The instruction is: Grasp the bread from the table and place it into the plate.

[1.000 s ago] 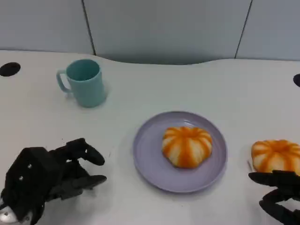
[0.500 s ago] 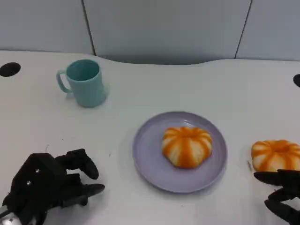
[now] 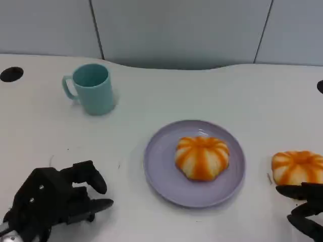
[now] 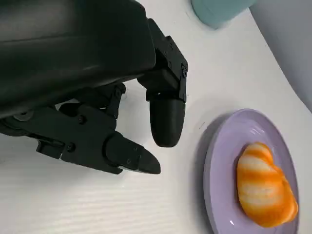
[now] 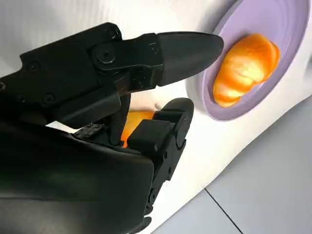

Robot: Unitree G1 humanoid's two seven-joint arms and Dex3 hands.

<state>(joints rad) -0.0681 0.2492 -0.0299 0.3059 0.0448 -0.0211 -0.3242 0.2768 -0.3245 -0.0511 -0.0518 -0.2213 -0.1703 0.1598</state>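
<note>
White tabletop (image 3: 262,101) stretches beneath grey wall panels, with a dark round hole (image 3: 10,74) near its far left edge. At the middle sits a lavender plate (image 3: 161,171), and 1 orange-and-white striped bread roll (image 3: 202,157) lies on it, slightly right of the plate's centre. A 2nd striped bread roll (image 3: 298,167) rests on the bare table to the right of the plate, apart from its rim. The right hand (image 3: 305,212) is at the lower right, just in front of that roll, its black fingers (image 5: 187,48) spread with nothing between them; in the right wrist view the roll (image 5: 136,122) shows partly behind them, and whether they touch it cannot be told. The left hand (image 3: 53,199) hovers low at the lower left, well apart from the plate, fingers (image 4: 165,122) parted and empty. A teal mug (image 3: 93,89) stands upright at the far left, its handle turned left.
</note>
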